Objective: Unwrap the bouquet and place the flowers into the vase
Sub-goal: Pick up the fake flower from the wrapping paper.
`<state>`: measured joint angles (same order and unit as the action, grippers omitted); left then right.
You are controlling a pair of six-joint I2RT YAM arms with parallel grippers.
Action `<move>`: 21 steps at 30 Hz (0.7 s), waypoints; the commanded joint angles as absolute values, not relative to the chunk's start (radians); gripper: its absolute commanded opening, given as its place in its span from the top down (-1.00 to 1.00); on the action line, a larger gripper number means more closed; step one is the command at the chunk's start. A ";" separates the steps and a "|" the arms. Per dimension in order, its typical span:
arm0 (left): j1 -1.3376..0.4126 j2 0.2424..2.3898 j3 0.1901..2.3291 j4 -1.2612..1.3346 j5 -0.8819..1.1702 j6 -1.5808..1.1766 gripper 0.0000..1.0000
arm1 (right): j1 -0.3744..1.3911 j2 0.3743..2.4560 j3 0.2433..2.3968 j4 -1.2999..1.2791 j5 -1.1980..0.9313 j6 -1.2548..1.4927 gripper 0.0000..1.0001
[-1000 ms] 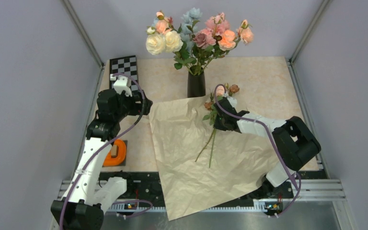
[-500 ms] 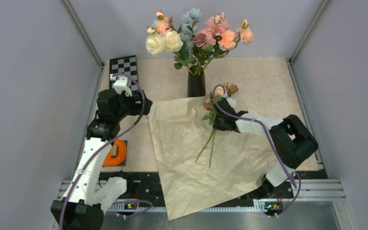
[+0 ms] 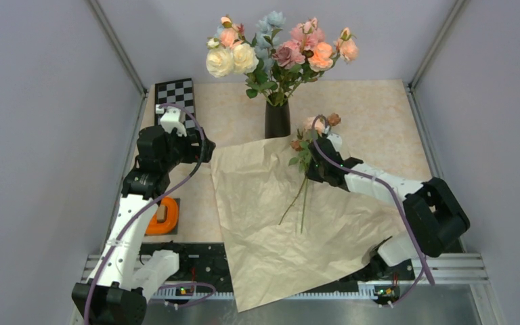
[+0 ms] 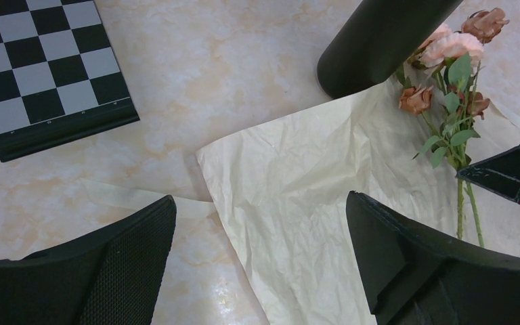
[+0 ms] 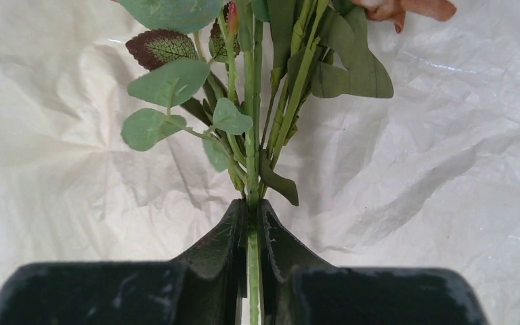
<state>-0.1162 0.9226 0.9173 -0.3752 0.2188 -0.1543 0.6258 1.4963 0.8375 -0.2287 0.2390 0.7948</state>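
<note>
My right end effector (image 5: 252,211) is pinched shut on the thin green stems of the flowers (image 5: 250,135), just under the leaves, holding them over the flattened paper (image 3: 264,223) near the vase (image 3: 277,120); my left end effector (image 4: 261,202) hangs wide open by the paper's corner. They look light and springy (wire inside, I'd guess), so this low grip should steer the stems in while sparing the soft blooms.

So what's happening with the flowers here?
The right tool is shut on the stems of a few flowers, holding them over the unfolded paper, near the vase. The left tool hovers open and empty over the paper's far left corner. The vase already holds a bigger bunch.
</note>
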 commanded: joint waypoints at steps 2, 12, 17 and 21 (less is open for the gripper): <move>-0.112 0.919 0.913 -0.348 0.220 -0.146 -0.97 | 0.638 1.413 0.832 -0.226 0.273 0.807 1.00; -0.112 0.919 0.910 -0.341 0.243 -0.150 -0.97 | 0.638 1.426 0.781 -0.191 0.225 0.783 0.96; -0.112 0.923 0.908 -0.336 0.251 -0.153 -0.98 | 0.638 1.447 0.718 -0.136 0.190 0.781 0.95; -0.112 0.927 0.907 -0.334 0.258 -0.155 -0.97 | 0.638 1.446 0.680 -0.081 0.145 0.779 0.83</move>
<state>-0.1162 0.9257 0.9169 -0.3744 0.2390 -0.1551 0.6258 1.4448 0.7006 -0.1753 0.1921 0.7872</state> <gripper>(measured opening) 0.986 0.069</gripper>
